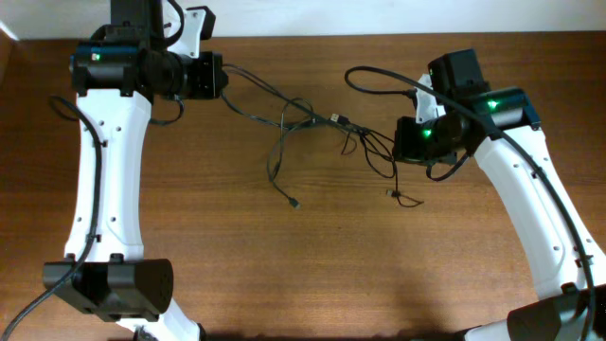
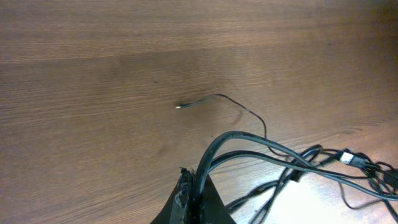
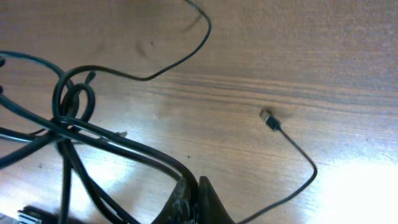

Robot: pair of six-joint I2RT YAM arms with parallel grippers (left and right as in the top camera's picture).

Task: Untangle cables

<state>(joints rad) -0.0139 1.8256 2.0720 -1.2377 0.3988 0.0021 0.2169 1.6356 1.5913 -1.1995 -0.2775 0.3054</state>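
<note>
Black cables [image 3: 62,121] clamped tight in left and right jaws.

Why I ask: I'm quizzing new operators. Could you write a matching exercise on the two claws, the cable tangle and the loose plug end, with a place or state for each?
1. left claw
2. right claw
3. cable tangle
4. loose plug end

A. lies free on the table, below the tangle in the overhead view
B. shut on cables, overhead view's right
C. between both claws
D. shut on cables, overhead view's left

Pairs: 1-D, 2-B, 3-C, 4-A
</note>
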